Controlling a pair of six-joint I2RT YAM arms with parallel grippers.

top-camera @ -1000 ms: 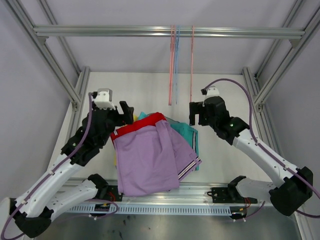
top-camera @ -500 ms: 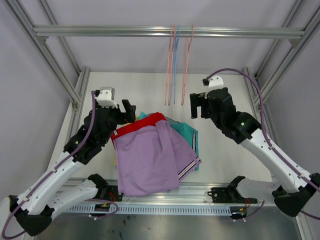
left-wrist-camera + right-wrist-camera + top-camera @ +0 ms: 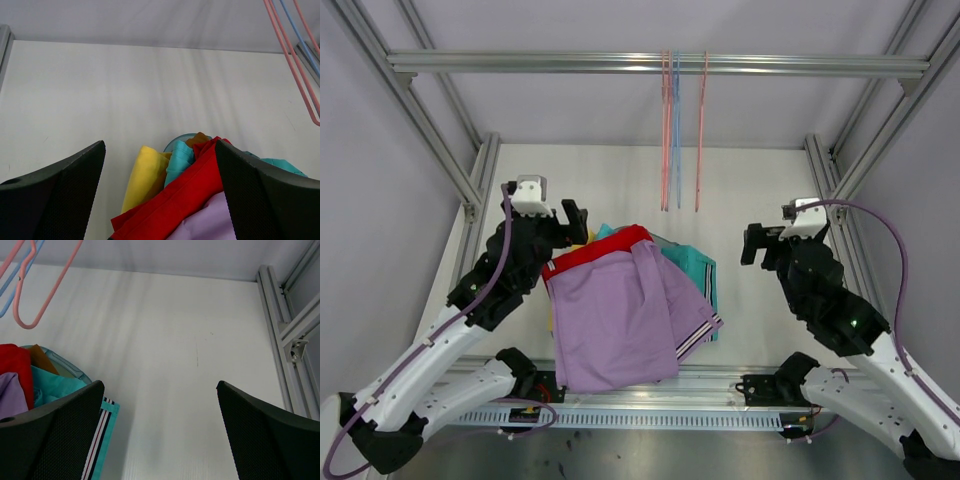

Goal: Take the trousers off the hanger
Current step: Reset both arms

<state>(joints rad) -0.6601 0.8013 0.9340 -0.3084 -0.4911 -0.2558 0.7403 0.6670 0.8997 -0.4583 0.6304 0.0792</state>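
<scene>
The trousers lie in a loose heap on the white counter (image 3: 620, 180), between the two arms and below the hangers (image 3: 668, 130), apart from them. The lilac pair (image 3: 615, 320) is on top, spread nearly flat, with dark and white stripes along its lower right edge. The red pair (image 3: 595, 250) shows as a band along the lilac pair's far edge. The teal pair (image 3: 692, 268) sticks out on the right.

The three thin wire hangers, two pink and one blue, hang from the metal bar (image 3: 520, 62) across the top of the frame.

The left pincer (image 3: 570, 222) hovers at the heap's far left corner with its jaws apart, clamped on nothing. The right pincer (image 3: 760, 243) is out over bare counter to the right of the heap, jaws wide apart and also free.

The left wrist view adds what the top view barely shows: the folded yellow pair (image 3: 145, 175), a scrap of the brown pair (image 3: 200, 138), and a pale blue curved rim (image 3: 177, 138) behind them, which I cannot identify. The right wrist view shows the teal pair's hem with white, dark and red stripes, and the aluminium frame post (image 3: 280, 315) at the counter's right edge.
</scene>
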